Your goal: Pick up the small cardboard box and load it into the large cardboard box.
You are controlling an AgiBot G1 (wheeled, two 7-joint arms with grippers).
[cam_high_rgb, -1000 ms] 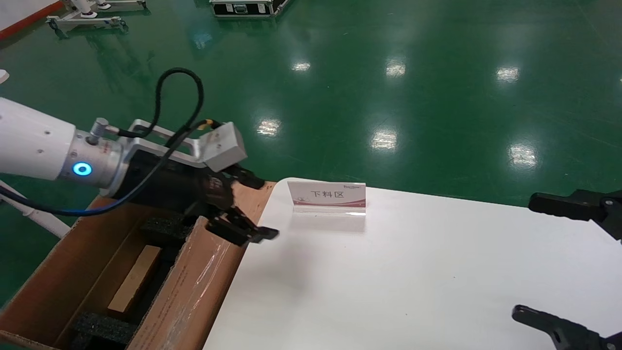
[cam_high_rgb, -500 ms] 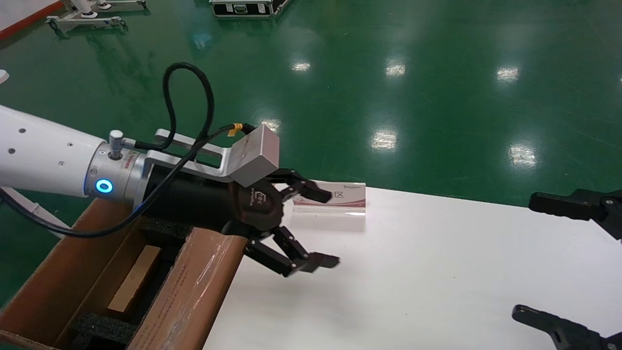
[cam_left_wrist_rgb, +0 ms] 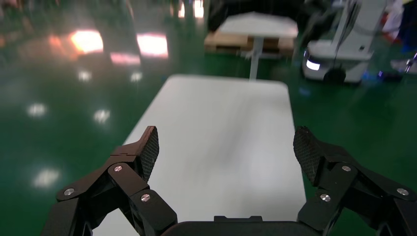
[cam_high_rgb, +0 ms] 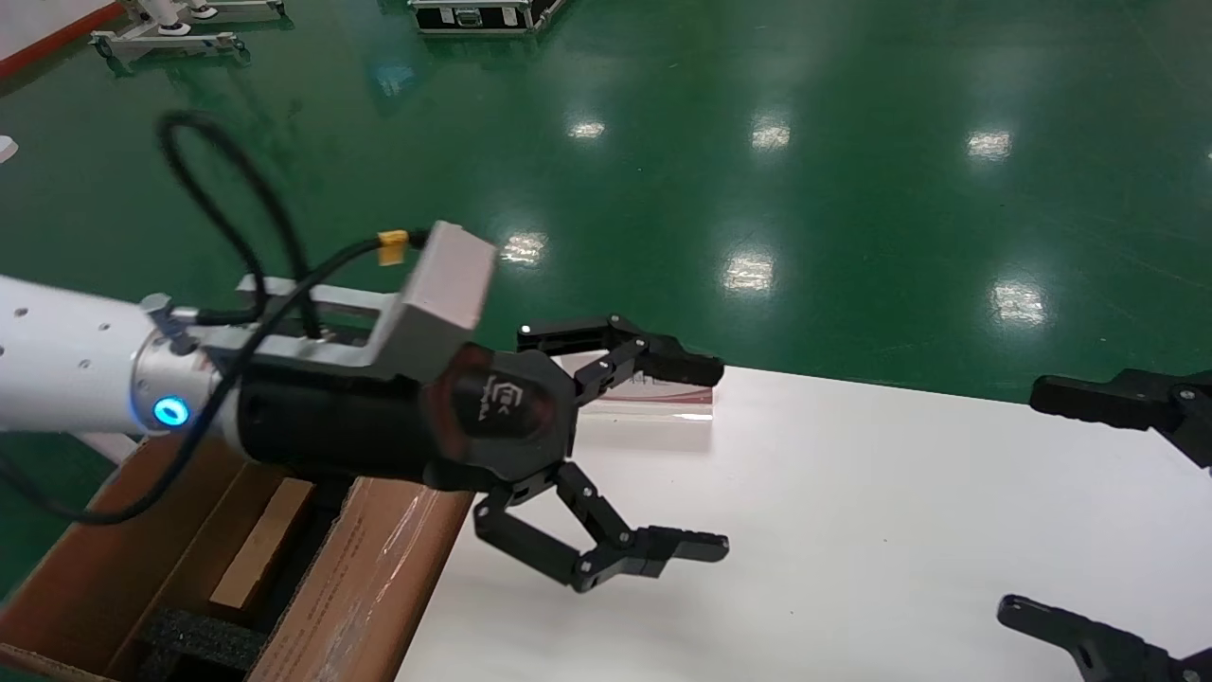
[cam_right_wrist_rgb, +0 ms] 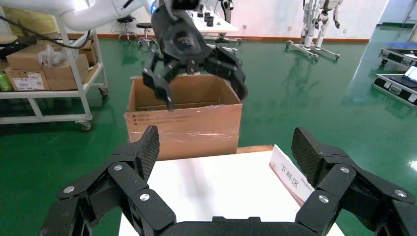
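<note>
The large cardboard box (cam_high_rgb: 379, 568) stands open at the table's left end, taped on its outer side (cam_right_wrist_rgb: 184, 125). Inside it, between black foam blocks (cam_high_rgb: 204, 639), lies a slim tan piece (cam_high_rgb: 260, 545); I cannot tell whether this is the small cardboard box. My left gripper (cam_high_rgb: 717, 459) hovers over the white table (cam_high_rgb: 852, 530) just right of the large box, open and holding nothing (cam_left_wrist_rgb: 226, 142). It also shows in the right wrist view as the left gripper (cam_right_wrist_rgb: 206, 96), above the box. My right gripper (cam_high_rgb: 1027, 500) stays parked at the table's right edge, open and holding nothing (cam_right_wrist_rgb: 223, 142).
A small white sign with a red stripe (cam_high_rgb: 644, 398) stands at the table's far edge, partly behind the left gripper's upper finger, and shows again as the sign (cam_right_wrist_rgb: 295, 179). Green floor surrounds the table. A shelf cart with cartons (cam_right_wrist_rgb: 44, 73) stands beyond the large box.
My left arm has swung right, from above the large box's far end out over the table, with its fingers open throughout. The right arm has not moved.
</note>
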